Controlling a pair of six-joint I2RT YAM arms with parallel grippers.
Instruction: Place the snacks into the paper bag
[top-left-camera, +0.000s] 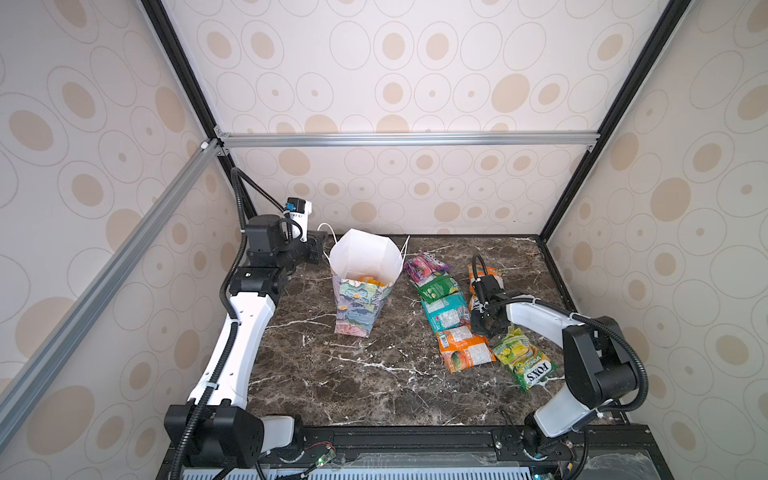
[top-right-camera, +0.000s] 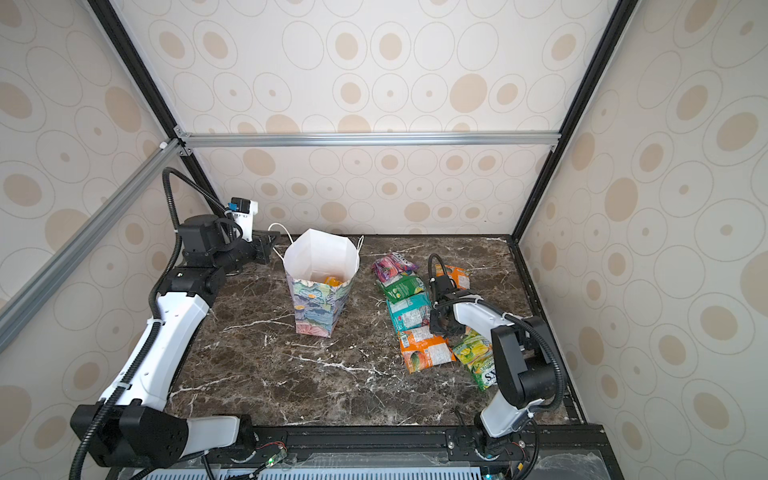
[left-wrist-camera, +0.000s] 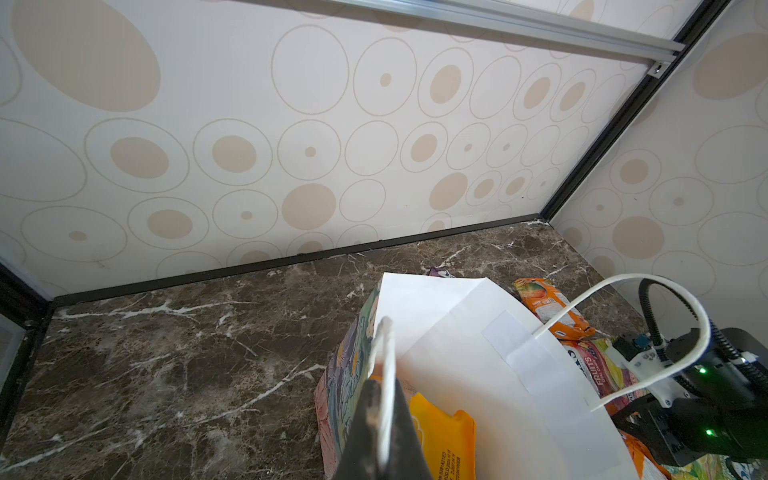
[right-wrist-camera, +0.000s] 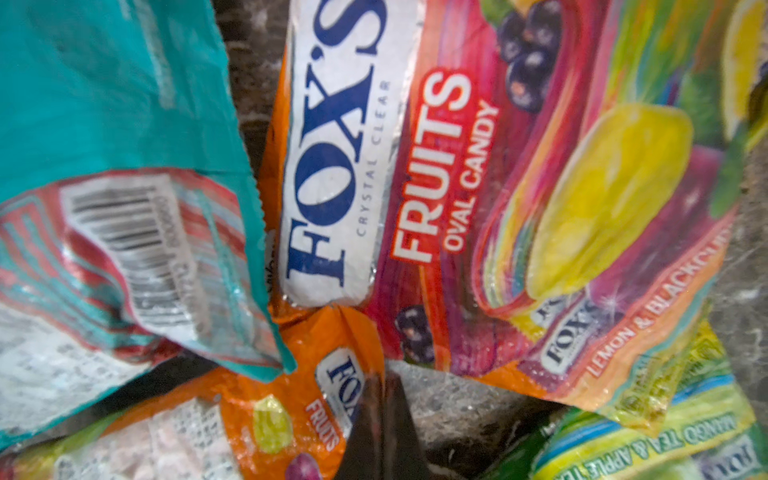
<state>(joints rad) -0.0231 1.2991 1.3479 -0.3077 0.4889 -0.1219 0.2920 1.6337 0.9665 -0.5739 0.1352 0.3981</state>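
Note:
The paper bag (top-left-camera: 361, 307) (top-right-camera: 320, 309) stands upright and open at the back left, with a yellow snack (left-wrist-camera: 444, 440) lying inside. My left gripper (left-wrist-camera: 384, 386) (top-left-camera: 322, 249) is shut on the bag's near white cord handle (left-wrist-camera: 388, 353). Several snacks lie in a loose row right of the bag: pink-purple (top-left-camera: 424, 266), green (top-left-camera: 438, 289), teal (top-left-camera: 444, 313), orange (top-left-camera: 465, 353) and yellow-green (top-left-camera: 525, 359). My right gripper (right-wrist-camera: 380, 382) (top-left-camera: 484, 328) is down among them, shut on the edge of the orange packet (right-wrist-camera: 270, 407), beside the multicoloured fruits packet (right-wrist-camera: 498, 187).
Another orange packet (top-left-camera: 486, 274) lies behind the right wrist. The bag's far handle (left-wrist-camera: 665, 332) loops up toward the right arm. The dark marble table (top-left-camera: 353, 386) is closed in by patterned walls at the back and both sides.

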